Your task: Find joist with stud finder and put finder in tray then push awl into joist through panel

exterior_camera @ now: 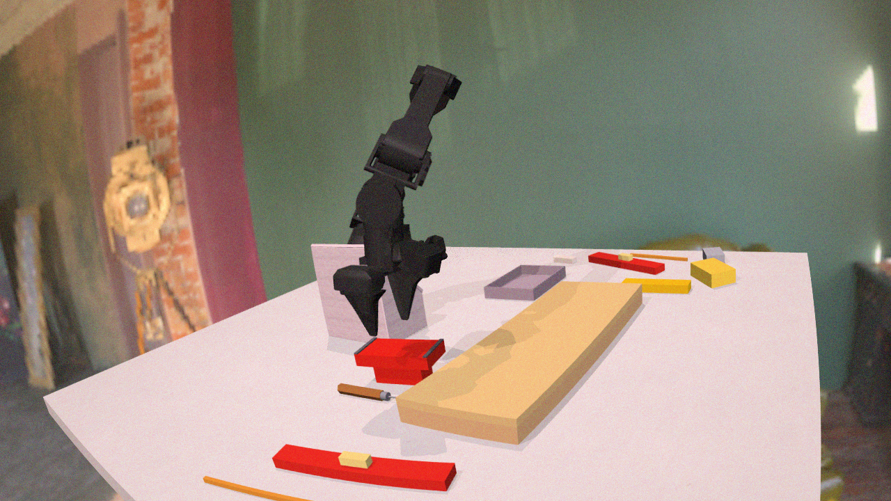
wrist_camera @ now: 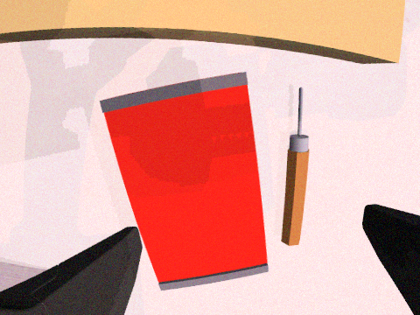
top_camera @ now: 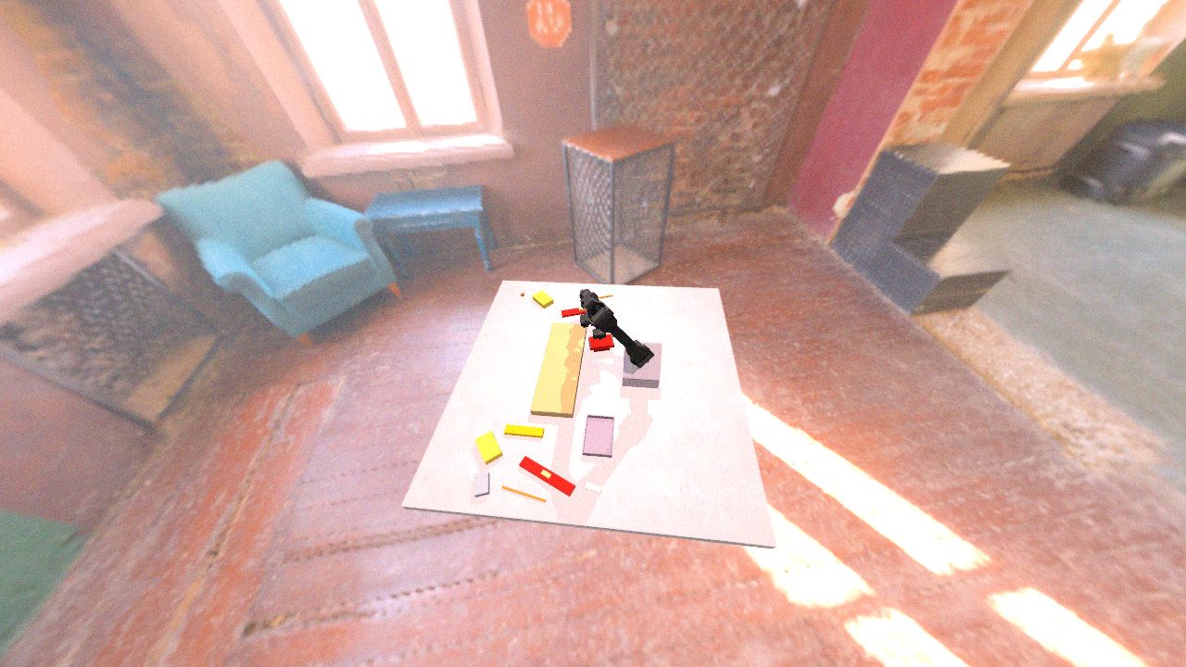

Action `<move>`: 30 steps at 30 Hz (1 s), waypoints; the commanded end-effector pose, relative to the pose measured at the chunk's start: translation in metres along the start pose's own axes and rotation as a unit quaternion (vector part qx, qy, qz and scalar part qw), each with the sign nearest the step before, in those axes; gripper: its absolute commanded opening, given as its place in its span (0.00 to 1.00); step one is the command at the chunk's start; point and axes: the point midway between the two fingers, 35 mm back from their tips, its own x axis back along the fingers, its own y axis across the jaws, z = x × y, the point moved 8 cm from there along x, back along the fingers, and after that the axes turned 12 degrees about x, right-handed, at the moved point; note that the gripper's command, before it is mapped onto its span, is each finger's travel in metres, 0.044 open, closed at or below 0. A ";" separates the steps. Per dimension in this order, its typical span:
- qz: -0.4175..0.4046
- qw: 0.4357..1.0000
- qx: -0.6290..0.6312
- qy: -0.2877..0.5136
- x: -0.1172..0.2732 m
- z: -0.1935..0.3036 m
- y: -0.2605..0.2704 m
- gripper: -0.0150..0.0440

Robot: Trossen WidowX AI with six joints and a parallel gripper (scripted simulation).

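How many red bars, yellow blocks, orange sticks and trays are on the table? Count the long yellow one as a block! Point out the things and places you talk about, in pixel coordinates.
Red bars (top_camera: 560, 484) (top_camera: 570, 312) (exterior_camera: 404, 470) (exterior_camera: 644, 264): 2
Yellow blocks (top_camera: 542, 298) (top_camera: 488, 446) (top_camera: 523, 431) (exterior_camera: 713, 273) (exterior_camera: 660, 286): 3
Orange sticks (top_camera: 523, 493) (top_camera: 606, 295) (exterior_camera: 255, 488) (exterior_camera: 660, 256): 2
Tray (top_camera: 598, 455) (exterior_camera: 512, 293): 1
Total: 8

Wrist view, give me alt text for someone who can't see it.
A red block-shaped stud finder with grey end strips lies beside an awl with an orange-brown wooden handle, below the edge of a tan floor panel. The black gripper is open, its fingertips showing at either side.
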 end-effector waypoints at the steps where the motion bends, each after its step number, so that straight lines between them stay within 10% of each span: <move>1: -0.046 0.998 0.037 -0.004 -0.009 0.012 0.009 1.00; 30: -0.046 0.998 0.037 -0.004 -0.030 0.001 0.015 1.00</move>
